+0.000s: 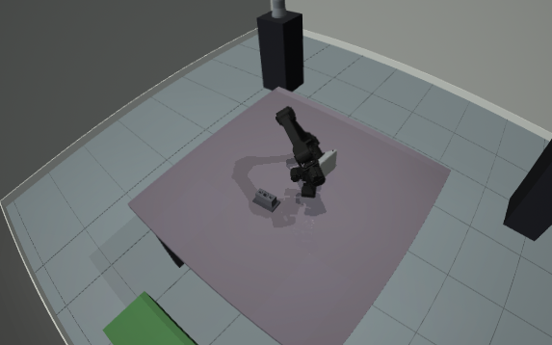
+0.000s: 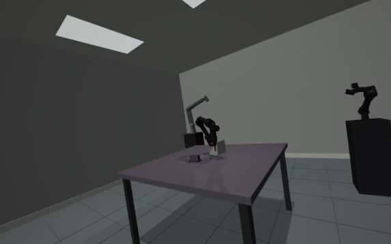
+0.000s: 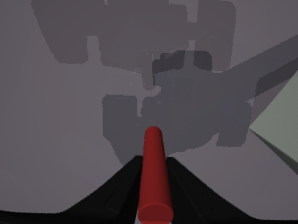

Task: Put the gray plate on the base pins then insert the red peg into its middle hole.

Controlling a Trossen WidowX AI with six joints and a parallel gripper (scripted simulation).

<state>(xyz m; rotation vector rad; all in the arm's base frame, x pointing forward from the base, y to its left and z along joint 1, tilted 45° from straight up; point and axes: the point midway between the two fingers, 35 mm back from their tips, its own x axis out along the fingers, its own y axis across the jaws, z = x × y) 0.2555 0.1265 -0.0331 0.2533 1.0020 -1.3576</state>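
The gripper (image 1: 308, 189) (image 2: 215, 146) (image 3: 153, 163) is nearly closed, its black fingers pinching the red peg (image 2: 215, 149) (image 3: 154, 175) from either side. In the wrist view one round end of the peg faces the camera and its length runs away past the fingertips; in the exterior view its lower part points down, raised off the table (image 1: 354, 231) (image 2: 237, 167) (image 3: 50, 125). The arm's links hide the peg from the top camera.

The black arm (image 1: 297, 137) (image 2: 203, 125) bends down over the table, casting shadows beneath it. Near the gripper, a pale gray-green panel (image 1: 328, 164) (image 2: 221, 147) (image 3: 280, 120) stands on the table.

On the other side, apart from the peg, a small gray block (image 1: 265, 199) (image 2: 194, 158) sits on the table with a wider foot and dark spots in a row along its top. Where the gray plate ends and the base begins is too small to tell.

Beyond the table, a gray arm (image 1: 278, 9) (image 2: 189, 117) stands on one black pedestal (image 1: 282, 53) (image 2: 194, 140), and another black arm (image 2: 367, 99) tops a second pedestal (image 1: 542, 193) (image 2: 372, 157).
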